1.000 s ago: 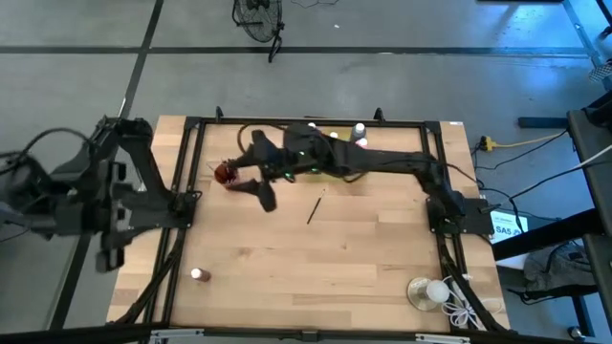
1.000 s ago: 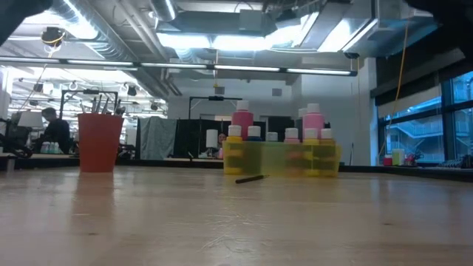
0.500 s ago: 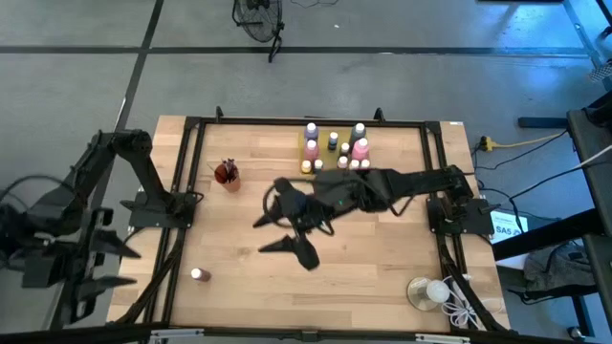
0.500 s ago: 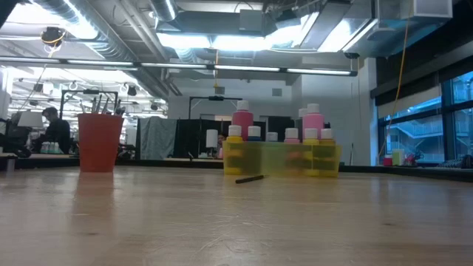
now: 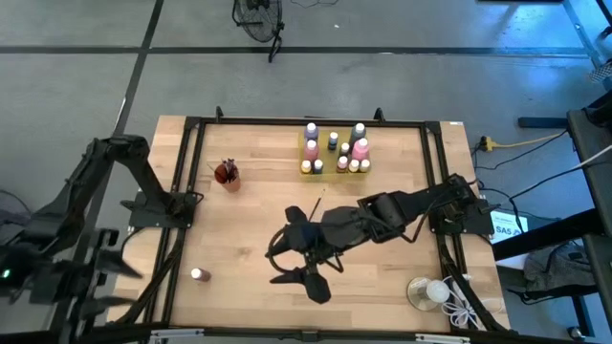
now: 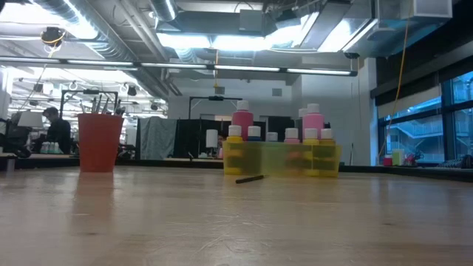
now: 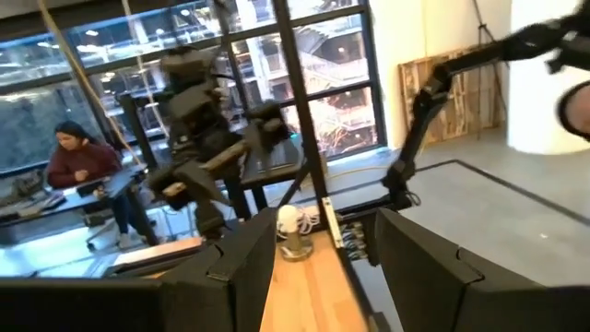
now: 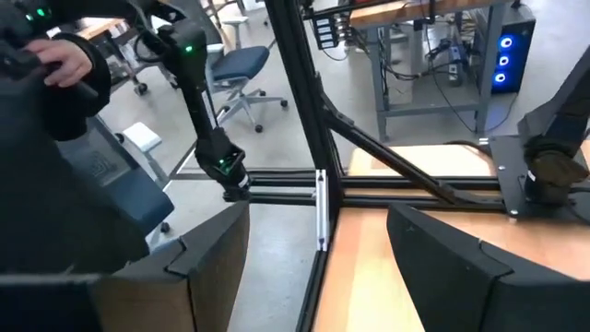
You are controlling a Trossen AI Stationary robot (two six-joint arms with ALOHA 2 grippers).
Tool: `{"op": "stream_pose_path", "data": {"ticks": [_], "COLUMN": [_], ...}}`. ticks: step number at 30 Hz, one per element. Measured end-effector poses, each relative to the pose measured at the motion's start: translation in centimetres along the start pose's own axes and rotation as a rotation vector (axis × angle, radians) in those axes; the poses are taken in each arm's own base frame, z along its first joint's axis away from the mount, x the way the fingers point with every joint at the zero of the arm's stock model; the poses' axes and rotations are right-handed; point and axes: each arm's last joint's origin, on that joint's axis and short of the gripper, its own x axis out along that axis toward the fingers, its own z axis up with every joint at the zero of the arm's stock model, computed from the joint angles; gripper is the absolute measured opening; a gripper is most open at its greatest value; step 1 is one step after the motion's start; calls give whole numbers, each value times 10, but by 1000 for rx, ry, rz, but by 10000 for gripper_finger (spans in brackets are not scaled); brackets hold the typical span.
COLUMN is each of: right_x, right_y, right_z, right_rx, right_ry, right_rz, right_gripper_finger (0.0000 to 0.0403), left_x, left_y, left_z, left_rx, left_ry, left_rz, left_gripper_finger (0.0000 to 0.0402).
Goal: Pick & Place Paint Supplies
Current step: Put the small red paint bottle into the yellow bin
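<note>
Right end effector (image 5: 298, 265) high over the middle of the table (image 5: 382, 258), toward the near side, fingers (image 8: 207, 258) spread wide apart, nothing between them. Left end effector (image 5: 96, 272) off the table's left edge, out over the floor, fingers (image 7: 244, 267) partly apart and holding nothing.

Paint bottles (image 5: 334, 149) clustered at the far edge of the table, right of centre: two tall pink ones, smaller yellow ones in a row, a couple of dark ones, all white-capped and upright. From table height, same bottles (image 6: 281, 148) standing in or behind a yellow-green translucent holder (image 6: 282, 159); cannot tell which. One thin dark paintbrush (image 5: 313, 210) lying alone on the wood just nearer than the bottles, well apart from them, close to the right arm. Red cup (image 5: 228, 174) with dark-handled brushes at the far left. One small white-capped bottle (image 5: 197, 274) alone near the left near corner. Clear round dish with white ball (image 5: 428, 291) at the right near corner. A seated person (image 7: 78, 161) in the room beyond.
</note>
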Motion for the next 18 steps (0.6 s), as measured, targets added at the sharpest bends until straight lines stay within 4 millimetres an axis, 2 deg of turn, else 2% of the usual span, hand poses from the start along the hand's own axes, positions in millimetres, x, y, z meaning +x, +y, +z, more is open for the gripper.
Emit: {"op": "stream_pose_path", "data": {"ticks": [2, 6, 9, 11, 14, 18], "right_x": [0, 0, 0, -1, -1, -2], "right_y": [2, 7, 13, 18, 26, 33], "right_z": [-1, -3, -6, -8, -10, -13], "right_rx": [0, 31, 53, 51, 46, 57], "right_ry": [3, 13, 29, 30, 32, 35], "right_rz": [4, 14, 25, 37, 40, 50], "right_gripper_finger": [261, 261, 261, 261, 261, 261], "left_x": [5, 6, 4, 3, 4, 14], "left_y": [14, 54, 87, 109, 131, 141], "left_z": [5, 17, 19, 16, 5, -16], "left_rx": [-24, -94, -150, -188, -214, -214], "left_ry": [3, 4, 2, 1, 12, 112], "left_rz": [19, 36, 24, 11, -68, -140], "left_gripper_finger": [182, 182, 182, 182, 182, 182]}}
